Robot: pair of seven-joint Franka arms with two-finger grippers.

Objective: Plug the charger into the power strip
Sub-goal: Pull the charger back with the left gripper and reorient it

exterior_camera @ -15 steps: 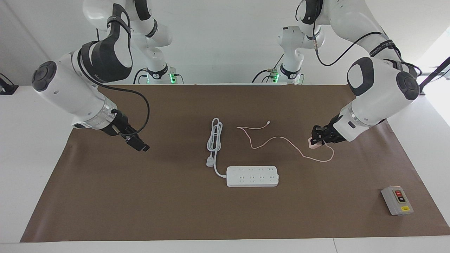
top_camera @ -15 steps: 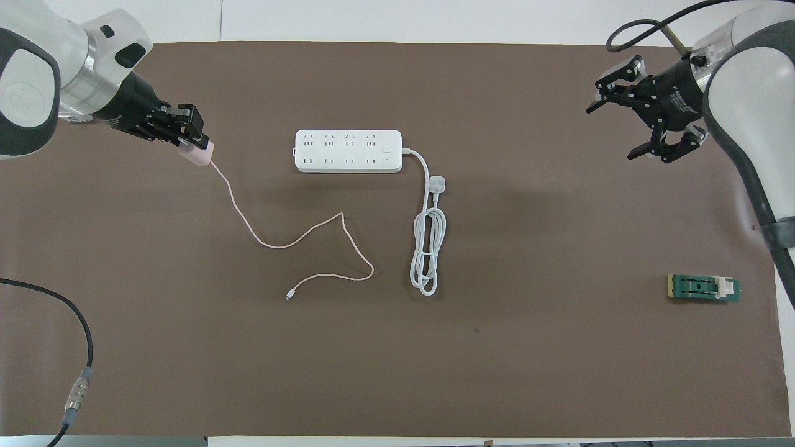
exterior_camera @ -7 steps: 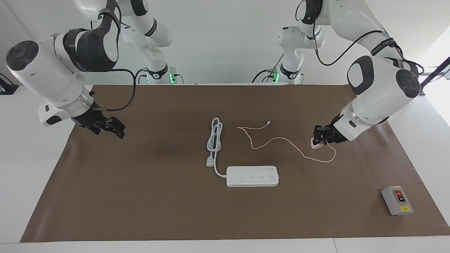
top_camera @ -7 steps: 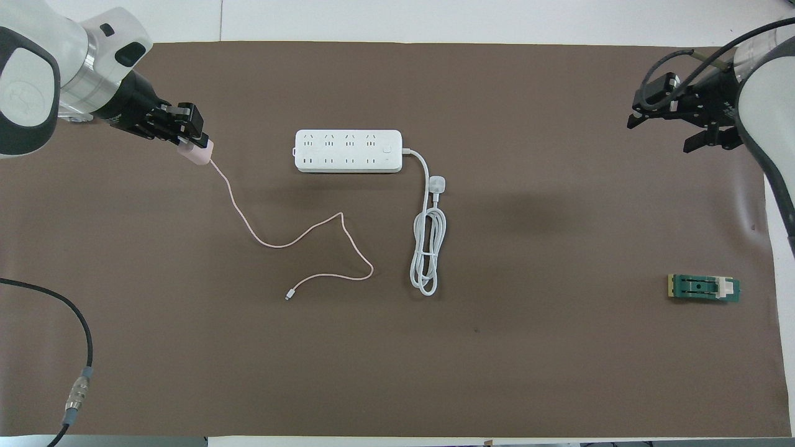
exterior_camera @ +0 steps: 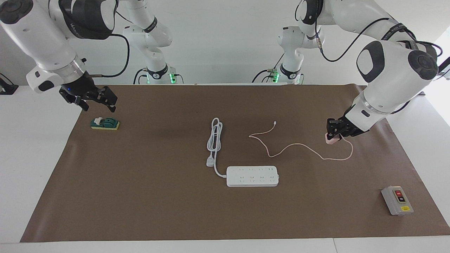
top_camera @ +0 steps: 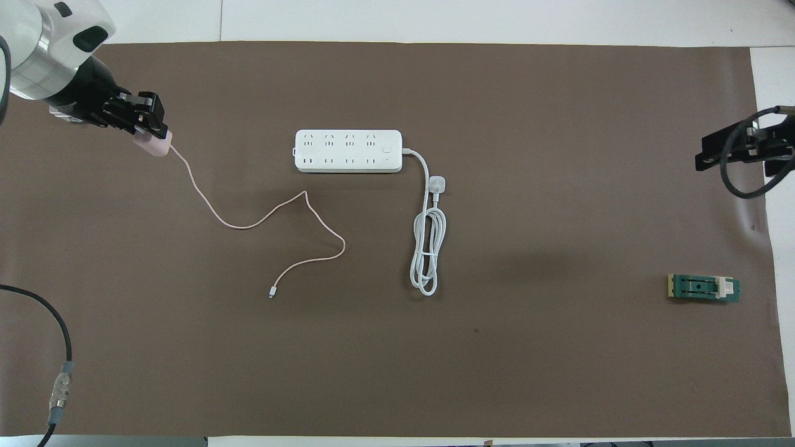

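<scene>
Bright, even light from above falls on the bench (exterior_camera: 140,196), and both views are sharp. Soft, faint shadows smudge the brown mat (top_camera: 534,267). Strong white glare is blowing out the wall (exterior_camera: 218,42) and one upper corner.

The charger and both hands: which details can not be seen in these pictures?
- Charger prongs: hidden by the left hand shut on it, facing view.
- Right hand: cut off by the overhead view's edge.
- Power strip socket shapes: too small, both views.
- Grey box: mostly hidden under the left arm, overhead view.
</scene>
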